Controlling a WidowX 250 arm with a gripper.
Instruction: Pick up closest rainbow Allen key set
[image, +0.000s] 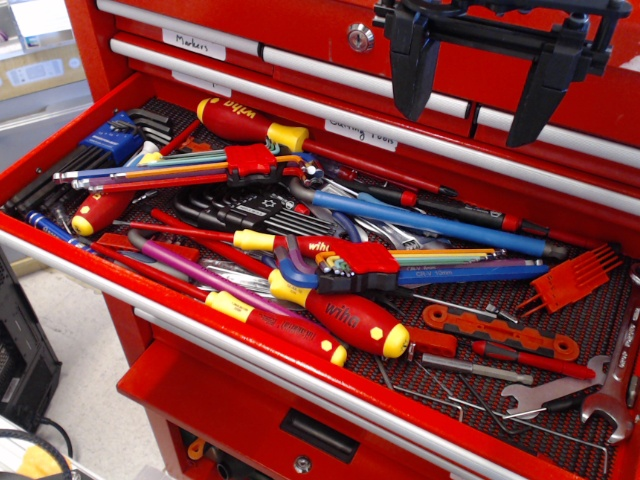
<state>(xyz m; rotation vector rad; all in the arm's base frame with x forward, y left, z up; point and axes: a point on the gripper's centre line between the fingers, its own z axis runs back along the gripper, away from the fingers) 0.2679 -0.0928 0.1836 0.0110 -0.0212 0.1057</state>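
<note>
I see the open drawer (60, 262) crammed with tools. Nearest me lie red-and-yellow screwdrivers (335, 318); just behind them, mid-drawer, sits the rainbow Allen key set (352, 260), keys pointing right. Farther back lies a second key set (245, 163), probably splayed. My hand (480, 110) hangs above, fingers apart, empty.

Black gripper (490, 95) at top, jaws apart, pointing down

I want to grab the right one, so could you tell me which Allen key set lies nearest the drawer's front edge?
The rainbow Allen key set in the drawer's middle, its red holder gripping keys pointing right. The other rainbow set and the blue-holder set lie further back.
</note>
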